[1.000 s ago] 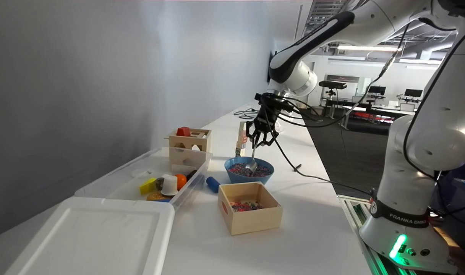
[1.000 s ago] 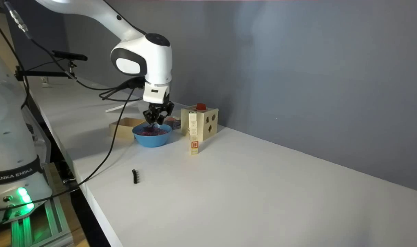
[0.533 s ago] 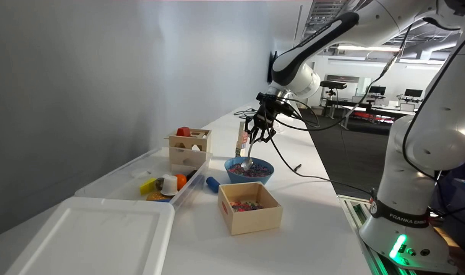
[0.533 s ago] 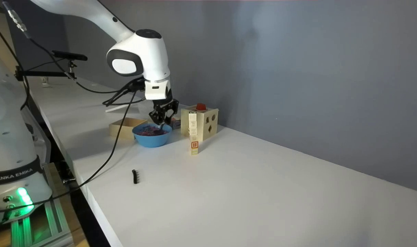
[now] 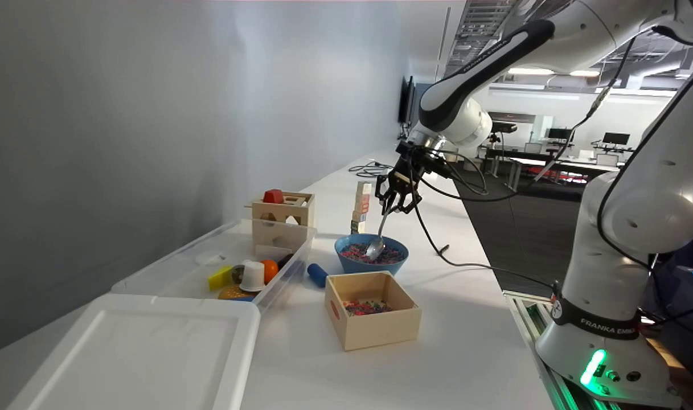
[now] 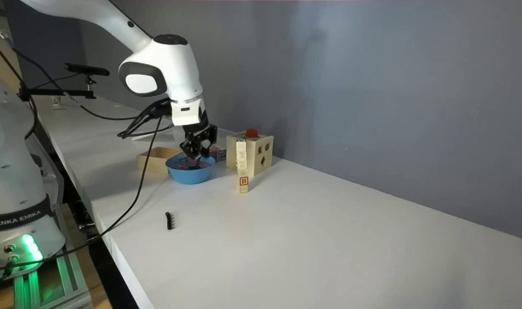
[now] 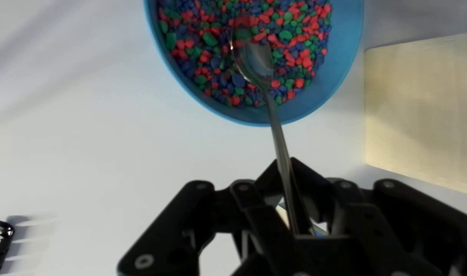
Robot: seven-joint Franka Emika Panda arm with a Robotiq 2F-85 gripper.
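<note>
My gripper (image 7: 284, 159) is shut on the handle of a metal spoon (image 7: 278, 134); it also shows in both exterior views (image 5: 387, 211) (image 6: 195, 156). The spoon slants down into a blue bowl (image 7: 325, 90) of red, green and blue pebbles (image 7: 206, 53). The spoon's head is at the pebbles' surface; whether it carries any is unclear. The bowl stands on the table in both exterior views (image 5: 372, 267) (image 6: 191, 177), just below the gripper. An open wooden box (image 5: 380, 333) with some coloured pebbles stands beside the bowl.
A tower of letter blocks (image 6: 242, 167) and a wooden shape-sorter box (image 6: 261, 156) stand near the bowl. A clear bin (image 5: 286, 290) of toys, a white lid (image 5: 152, 353) and a blue cylinder (image 5: 317, 274) lie nearby. A dark comb-like piece (image 6: 169, 221) and a cable (image 6: 143, 184) are present.
The gripper and spoon have shifted toward the wall side of the bowl, then back toward the middle. The gripper sits slightly higher; the spoon's head stays in the bowl.
</note>
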